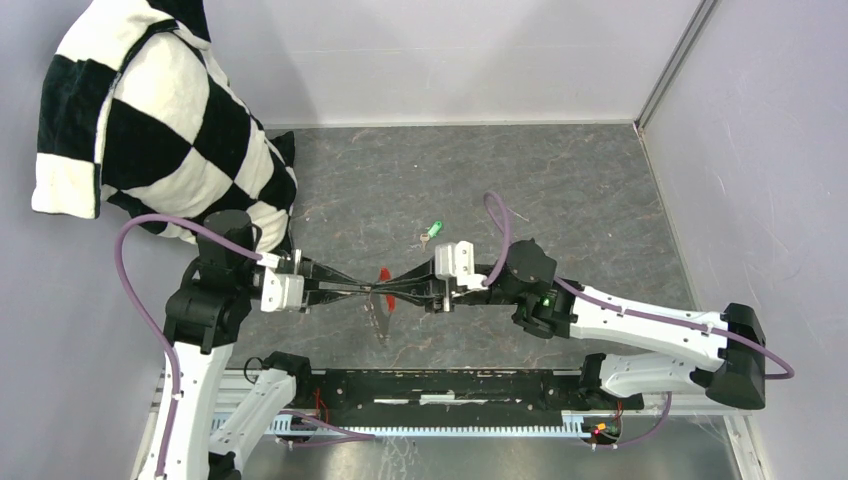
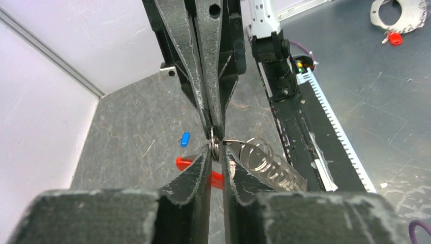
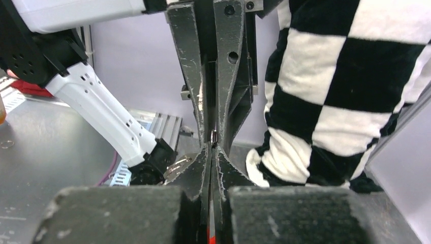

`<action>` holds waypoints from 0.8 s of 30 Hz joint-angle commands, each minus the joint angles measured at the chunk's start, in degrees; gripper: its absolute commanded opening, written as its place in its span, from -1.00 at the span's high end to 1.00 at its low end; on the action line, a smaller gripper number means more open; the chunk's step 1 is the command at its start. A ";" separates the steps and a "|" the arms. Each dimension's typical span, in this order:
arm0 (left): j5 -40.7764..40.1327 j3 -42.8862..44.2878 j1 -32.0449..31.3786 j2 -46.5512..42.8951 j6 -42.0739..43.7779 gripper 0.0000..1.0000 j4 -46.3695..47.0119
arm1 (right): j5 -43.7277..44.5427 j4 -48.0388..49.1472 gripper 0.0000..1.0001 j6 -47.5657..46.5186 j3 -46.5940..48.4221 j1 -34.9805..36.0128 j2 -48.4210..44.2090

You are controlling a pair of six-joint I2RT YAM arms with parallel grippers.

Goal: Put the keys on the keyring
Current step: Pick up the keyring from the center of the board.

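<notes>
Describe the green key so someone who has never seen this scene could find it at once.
From the black-and-white checked cloth at the far left of the table, look right to mid-table, where the right hand pinches the keyring. The green key lies loose on the grey surface just beyond that hand; its bright green head contrasts with the red tag.

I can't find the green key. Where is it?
In the top view, the green key lies on the table, just beyond and right of the red tag.
</notes>
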 commanded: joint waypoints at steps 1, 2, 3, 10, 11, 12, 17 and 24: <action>-4.72 -2.14 -0.02 -1.89 -2.27 0.46 1.57 | 4.98 -13.95 0.99 -4.26 7.19 0.40 0.12; -6.76 -2.68 -0.01 -2.61 -1.70 0.39 1.58 | 5.40 -18.56 0.99 -5.47 8.55 0.38 0.31; -8.67 -3.12 -0.02 -3.27 -1.17 0.31 1.65 | 6.08 -22.58 0.99 -6.33 10.10 0.38 0.65; -11.35 -3.55 -0.03 -3.81 3.52 0.24 -2.38 | 7.95 -40.60 0.99 -9.16 18.86 0.38 3.95; -11.17 -3.36 -0.03 -3.39 3.54 0.26 -2.90 | 7.76 -41.85 0.99 -9.22 19.70 0.40 4.56; -11.12 -2.94 -0.03 -2.87 3.60 0.27 -3.44 | 7.73 -43.29 0.99 -9.42 20.76 0.39 5.07; -11.65 -0.83 -0.03 -0.11 9.42 0.36 -10.06 | 7.12 -46.96 0.99 -9.71 24.25 0.37 6.94; -13.92 -0.14 -0.03 2.60 18.16 0.46 -19.02 | 6.20 -49.15 0.99 -10.05 26.97 0.48 8.29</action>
